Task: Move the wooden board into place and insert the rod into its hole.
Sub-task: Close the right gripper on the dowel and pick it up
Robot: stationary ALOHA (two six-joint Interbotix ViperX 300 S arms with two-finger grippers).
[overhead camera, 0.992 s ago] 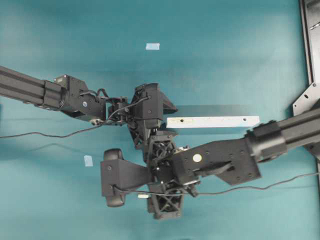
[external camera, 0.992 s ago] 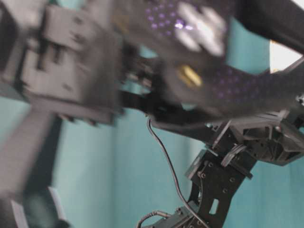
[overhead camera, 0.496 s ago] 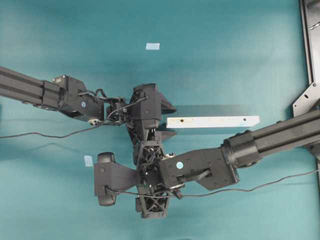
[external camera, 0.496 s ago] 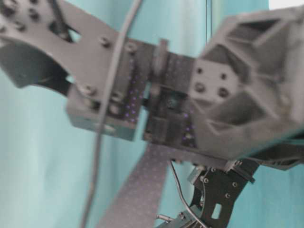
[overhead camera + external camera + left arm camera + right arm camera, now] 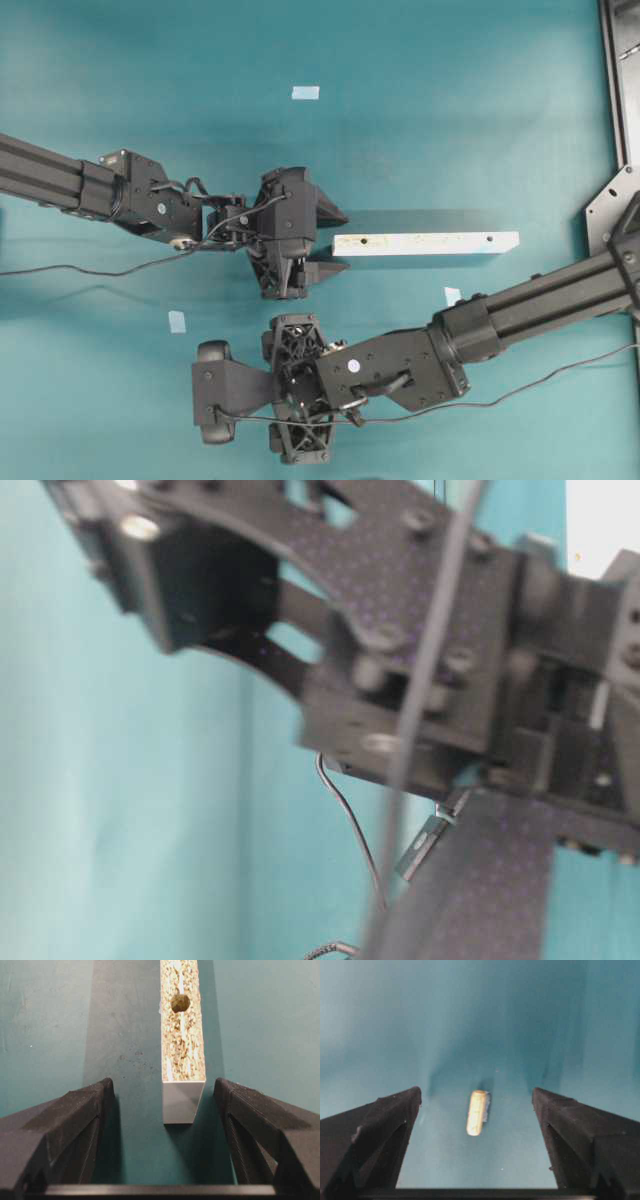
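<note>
The wooden board lies flat on the teal table, with a dark hole near its left end. My left gripper is open. Its fingers straddle that end of the board without touching it, as the left wrist view shows. My right gripper points down at the table below the left one and hides the rod in the overhead view. In the right wrist view the rod lies on the table between the open fingers of the right gripper, apart from both.
Light-blue tape patches lie at the back, at the left and below the board. A metal frame stands at the right edge. Cables trail from both arms. The table-level view shows only blurred arm parts.
My right gripper has moved left and toward the front edge, now covering the rod in the overhead view and uncovering a tape patch. The left gripper has barely moved.
</note>
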